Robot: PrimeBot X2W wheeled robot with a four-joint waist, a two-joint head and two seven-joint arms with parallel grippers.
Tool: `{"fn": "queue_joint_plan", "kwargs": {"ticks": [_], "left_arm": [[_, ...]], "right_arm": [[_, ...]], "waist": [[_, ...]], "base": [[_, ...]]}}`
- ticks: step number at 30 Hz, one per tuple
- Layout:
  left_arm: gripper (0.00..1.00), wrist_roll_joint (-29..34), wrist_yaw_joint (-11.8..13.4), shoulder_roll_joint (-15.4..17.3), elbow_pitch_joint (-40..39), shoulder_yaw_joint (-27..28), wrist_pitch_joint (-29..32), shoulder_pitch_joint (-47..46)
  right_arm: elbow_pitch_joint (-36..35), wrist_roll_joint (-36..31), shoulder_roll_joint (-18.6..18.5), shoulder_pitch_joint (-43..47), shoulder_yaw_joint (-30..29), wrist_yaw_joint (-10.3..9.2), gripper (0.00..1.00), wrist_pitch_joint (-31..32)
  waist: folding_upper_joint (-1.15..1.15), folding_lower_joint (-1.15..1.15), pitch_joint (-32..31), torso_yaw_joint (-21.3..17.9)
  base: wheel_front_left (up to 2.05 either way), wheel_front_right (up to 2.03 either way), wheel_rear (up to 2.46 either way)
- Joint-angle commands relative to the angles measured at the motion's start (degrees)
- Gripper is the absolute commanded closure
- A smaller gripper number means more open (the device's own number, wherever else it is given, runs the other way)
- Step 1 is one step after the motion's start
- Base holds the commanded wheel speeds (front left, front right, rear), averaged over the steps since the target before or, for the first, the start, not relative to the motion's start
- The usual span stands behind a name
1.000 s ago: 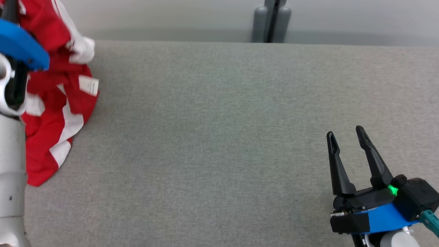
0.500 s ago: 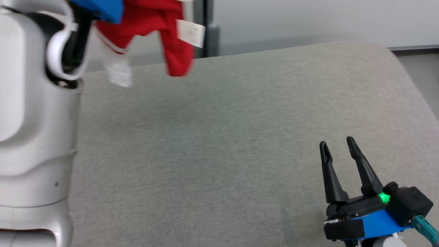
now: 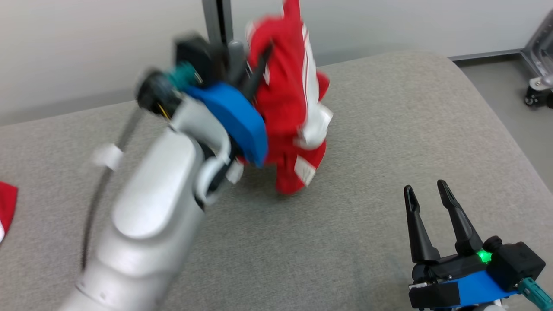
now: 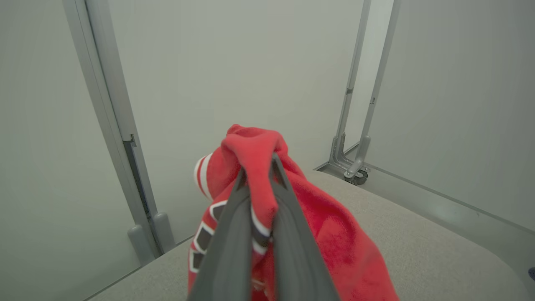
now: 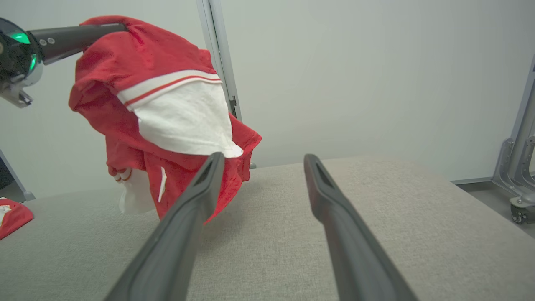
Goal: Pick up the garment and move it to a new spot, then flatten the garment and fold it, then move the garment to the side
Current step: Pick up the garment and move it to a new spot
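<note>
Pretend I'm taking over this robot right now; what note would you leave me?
Left gripper: shut on the garment, holding it up by a bunched fold.
Right gripper: open, empty, well above the table at the right.
Garment: crumpled, hanging over the table's middle; whether its low end touches the surface, I can't tell.
Done: pick-up.
Left: set it down at the new spot, flatten, fold, move aside.

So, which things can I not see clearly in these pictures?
Left wrist view: the left gripper, shut on the garment, hides the garment's lower part.
Head view: motion blur smears both; the garment's print is unreadable.
Head view: the left edge cuts off a red cloth; its kind is unclear.
</note>
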Motion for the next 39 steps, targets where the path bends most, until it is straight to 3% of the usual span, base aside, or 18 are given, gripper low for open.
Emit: {"fn": "queue_joint_plan", "kwargs": {"ticks": [1,11,12,13,19,25,33,39], "left_arm": [[1.00,-0.3,-0.4,-0.5,0.7,-1.5,-0.6,2.3],[1.00,-3.8,-0.4,-3.3,5.6,-13.3,-3.6,16.3],[0.75,-4.2,-0.4,-3.2,6.0,-13.6,-4.0,17.0],[0.00,-3.9,-0.2,-3.3,6.1,-14.0,-4.9,17.1],[0.00,-3.2,1.1,-3.7,5.7,-14.8,-12.6,18.5],[0.00,-2.8,4.7,-1.6,4.1,-10.7,-21.3,20.9],[0.00,1.3,10.3,3.4,-5.6,-0.7,-23.4,27.1],[0.00,4.8,11.7,5.5,-13.4,8.1,-23.4,35.8]], "right_arm": [[0.1,-0.1,-0.2,0.7,-0.1,0.11,0.00,-0.3],[0.2,-0.7,-0.3,0.6,-0.3,0.12,0.00,-0.4],[0.3,-0.6,-0.3,0.6,-0.3,0.11,0.00,-0.4],[0.4,-0.7,-0.3,0.7,-0.4,0.11,0.00,-0.4],[0.9,-0.8,-0.2,1.6,-0.3,0.11,0.00,-0.4],[1.3,-0.6,-0.2,3.3,-0.8,0.12,0.00,-0.4],[1.6,-0.4,-0.2,5.0,-2.0,0.12,0.00,-0.3],[1.9,-0.4,-0.3,6.1,-3.0,0.11,0.00,-0.3]], "waist": [[0.01,0.00,0.1,0.8],[0.01,0.00,0.2,4.7],[0.01,0.00,0.0,4.9],[0.01,0.00,-0.1,5.2],[0.01,0.00,-2.0,6.5],[0.01,0.00,-4.5,8.2],[0.01,0.00,-6.3,11.2],[0.01,0.00,-7.5,13.1]], "base": [[0.00,0.00,0.00],[0.00,0.00,0.00],[0.00,0.00,0.00],[0.00,0.00,0.00],[0.00,0.00,0.00],[0.00,0.00,0.00],[0.00,0.00,0.00],[0.00,0.00,0.00]]}}
